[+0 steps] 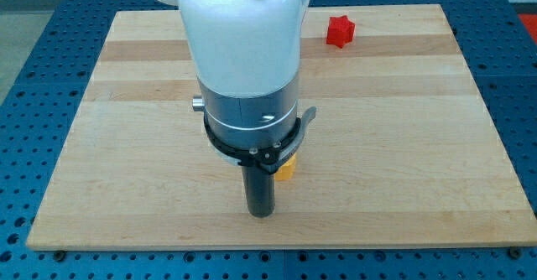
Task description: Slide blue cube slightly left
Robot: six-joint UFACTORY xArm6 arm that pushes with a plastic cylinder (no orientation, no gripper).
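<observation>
My tip (262, 214), the lower end of a dark rod, rests on the wooden surface (403, 146) near the view's bottom, a little left of centre. The arm carries no jaws, so there is nothing to stand apart or together; the rod alone does the pushing. Just above the tip and to its right, a yellow block (287, 168) peeks out from under the arm's grey collar, its shape mostly hidden. Well apart, near the view's top right, sits a red block (340, 31) with a notched, star-like outline. The blue cube, which the task asks to be slid slightly left, shows nowhere; it may lie behind the bulky white arm (239, 37) that fills the middle of the view, though that cannot be told. With the cube unseen, progress cannot be judged: whether the push is done, under way or not begun stays open.
</observation>
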